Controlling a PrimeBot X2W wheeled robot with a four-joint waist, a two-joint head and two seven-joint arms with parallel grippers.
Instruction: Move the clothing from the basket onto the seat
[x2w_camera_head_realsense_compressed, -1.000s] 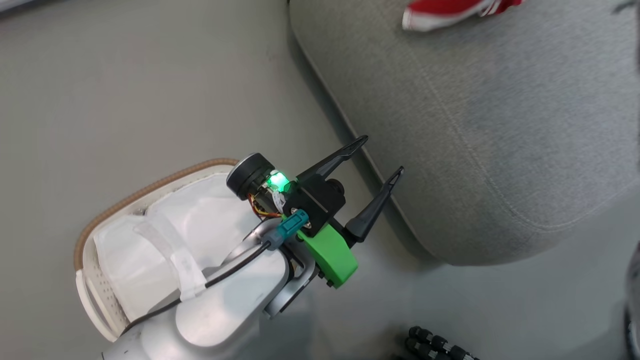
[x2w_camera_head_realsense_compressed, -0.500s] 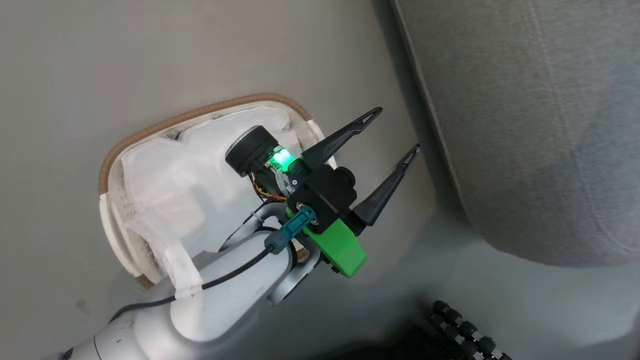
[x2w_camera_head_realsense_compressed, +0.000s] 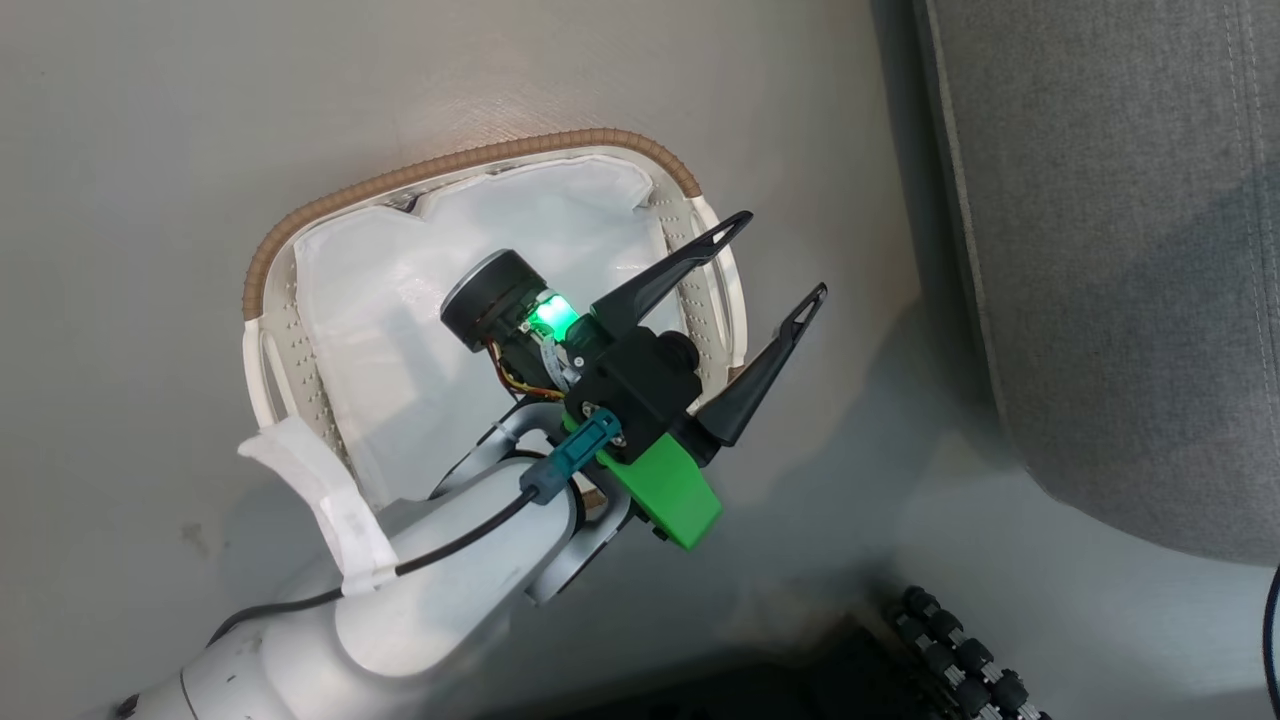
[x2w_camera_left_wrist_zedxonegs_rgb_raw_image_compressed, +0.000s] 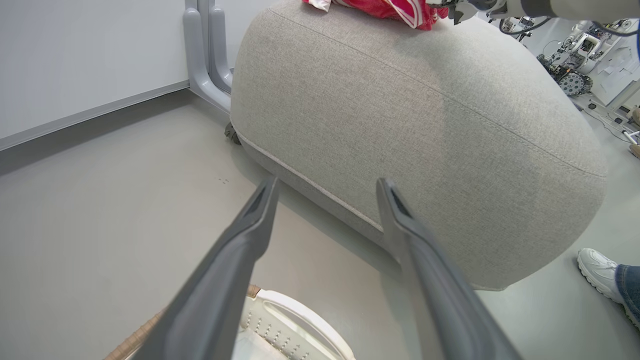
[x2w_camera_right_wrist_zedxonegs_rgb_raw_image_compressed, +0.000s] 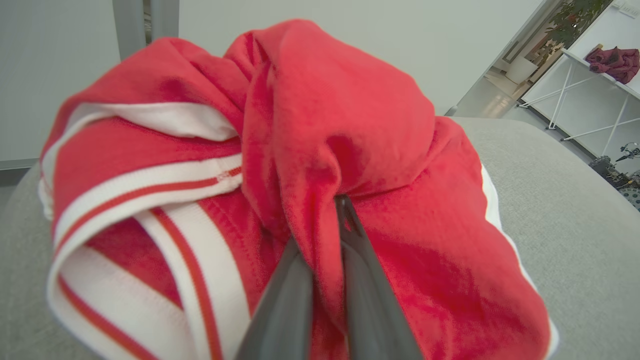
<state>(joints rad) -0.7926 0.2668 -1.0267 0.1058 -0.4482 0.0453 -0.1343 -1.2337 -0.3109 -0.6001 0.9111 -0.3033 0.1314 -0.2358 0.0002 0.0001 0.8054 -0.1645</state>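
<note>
The cream basket (x2w_camera_head_realsense_compressed: 262, 350) with its brown rim stands on the floor in the head view, holding a plain white cloth (x2w_camera_head_realsense_compressed: 400, 300). My left gripper (x2w_camera_head_realsense_compressed: 783, 252) hovers open and empty over the basket's right rim, and in the left wrist view (x2w_camera_left_wrist_zedxonegs_rgb_raw_image_compressed: 326, 182) it points at the grey seat (x2w_camera_left_wrist_zedxonegs_rgb_raw_image_compressed: 425, 125). Red clothing (x2w_camera_left_wrist_zedxonegs_rgb_raw_image_compressed: 385, 7) with white stripes lies on top of the seat. In the right wrist view my right gripper (x2w_camera_right_wrist_zedxonegs_rgb_raw_image_compressed: 320, 220) is shut on a fold of this clothing (x2w_camera_right_wrist_zedxonegs_rgb_raw_image_compressed: 325, 125), which rests on the seat (x2w_camera_right_wrist_zedxonegs_rgb_raw_image_compressed: 565, 200).
The seat (x2w_camera_head_realsense_compressed: 1120, 250) rises right of the basket with a strip of floor between them. Black wheel rollers (x2w_camera_head_realsense_compressed: 960, 660) show at the bottom right. A person's white shoe (x2w_camera_left_wrist_zedxonegs_rgb_raw_image_compressed: 597, 265) stands beside the seat. A grey post (x2w_camera_left_wrist_zedxonegs_rgb_raw_image_compressed: 205, 55) and a wall lie behind it.
The head camera has swung, so the basket now shows whole and the seat sits further right, with the red clothing out of frame. My left gripper stays open.
</note>
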